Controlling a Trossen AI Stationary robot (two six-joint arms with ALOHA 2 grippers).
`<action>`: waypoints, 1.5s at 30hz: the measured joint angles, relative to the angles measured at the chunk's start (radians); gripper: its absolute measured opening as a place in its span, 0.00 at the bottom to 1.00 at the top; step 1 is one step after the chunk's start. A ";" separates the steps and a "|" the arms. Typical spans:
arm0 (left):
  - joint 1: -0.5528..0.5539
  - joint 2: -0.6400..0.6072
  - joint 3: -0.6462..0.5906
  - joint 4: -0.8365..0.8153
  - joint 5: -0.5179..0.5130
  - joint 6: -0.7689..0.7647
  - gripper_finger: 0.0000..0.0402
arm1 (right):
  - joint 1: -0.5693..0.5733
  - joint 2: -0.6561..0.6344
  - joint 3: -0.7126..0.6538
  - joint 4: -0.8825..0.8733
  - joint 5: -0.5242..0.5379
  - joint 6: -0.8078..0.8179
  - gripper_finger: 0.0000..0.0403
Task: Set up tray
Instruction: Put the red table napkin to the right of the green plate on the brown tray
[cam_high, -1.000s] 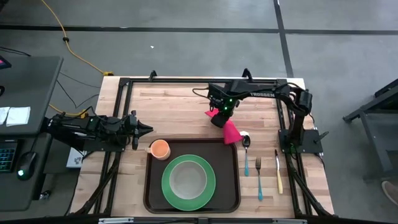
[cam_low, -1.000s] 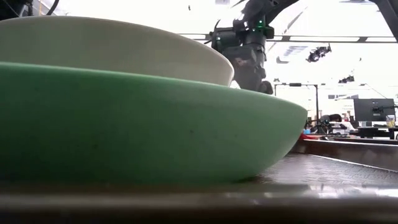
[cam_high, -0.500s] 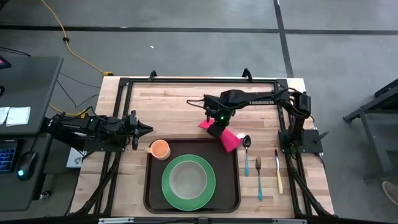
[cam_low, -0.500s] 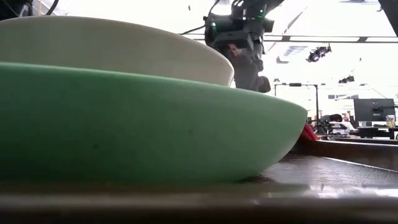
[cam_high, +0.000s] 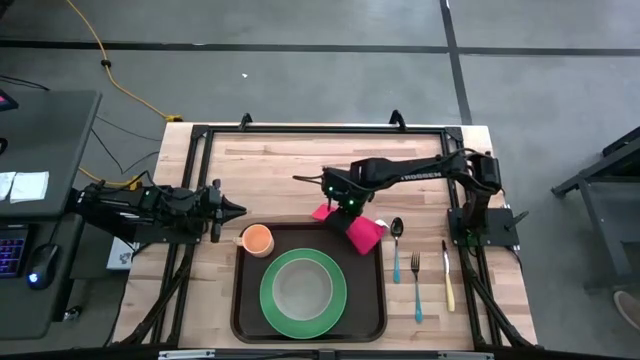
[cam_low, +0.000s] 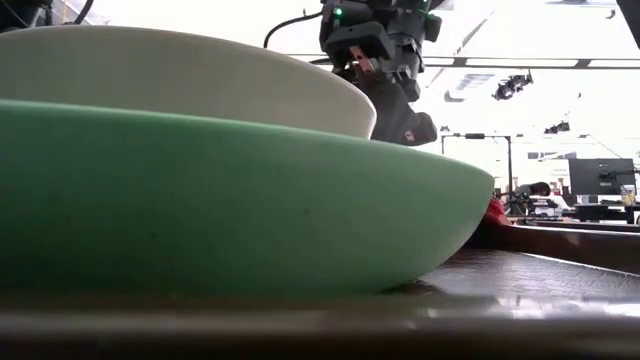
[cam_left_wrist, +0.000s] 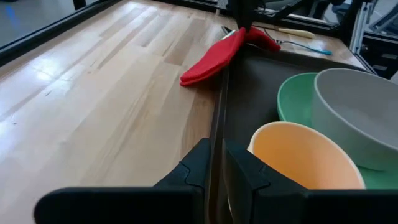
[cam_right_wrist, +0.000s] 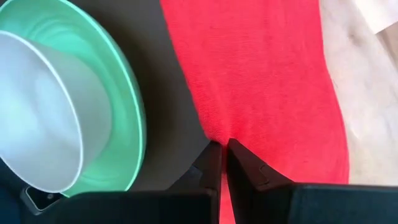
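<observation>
On the wooden table (cam_high: 290, 165), toward its front edge: the tray (cam_high: 245, 300), dark brown, lying flat between the two arms. Contents — a green plate (cam_high: 272, 300) with a pale bowl (cam_high: 303, 288) in it, at the tray's middle; an orange cup (cam_high: 258, 240) at the tray's far left corner. A red cloth (cam_high: 362, 232) is draped over the tray's far rim near the right corner, part on the tray, part on the wood. Right gripper (cam_high: 345, 208) above that rim, jaws closed, pinching the cloth; the right wrist view shows the fingers (cam_right_wrist: 245, 167) nipped on the fabric beside the plate. Left gripper (cam_high: 238, 209) low at the table's left side, just short of the cup — jaws nearly closed, nothing between them. Right of the tray, on bare wood: spoon (cam_high: 396, 247), fork (cam_high: 416, 285), knife (cam_high: 448, 275), lying side by side.
</observation>
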 joint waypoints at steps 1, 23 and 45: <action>0.000 0.000 0.000 0.000 0.002 0.000 0.18 | 0.004 0.000 0.000 0.001 0.005 0.008 0.00; 0.000 0.000 0.000 0.000 0.025 0.000 0.18 | 0.054 0.000 0.000 -0.081 0.028 0.103 0.00; 0.000 0.000 0.000 0.000 0.053 0.000 0.18 | 0.196 0.000 0.000 -0.053 0.039 0.385 0.00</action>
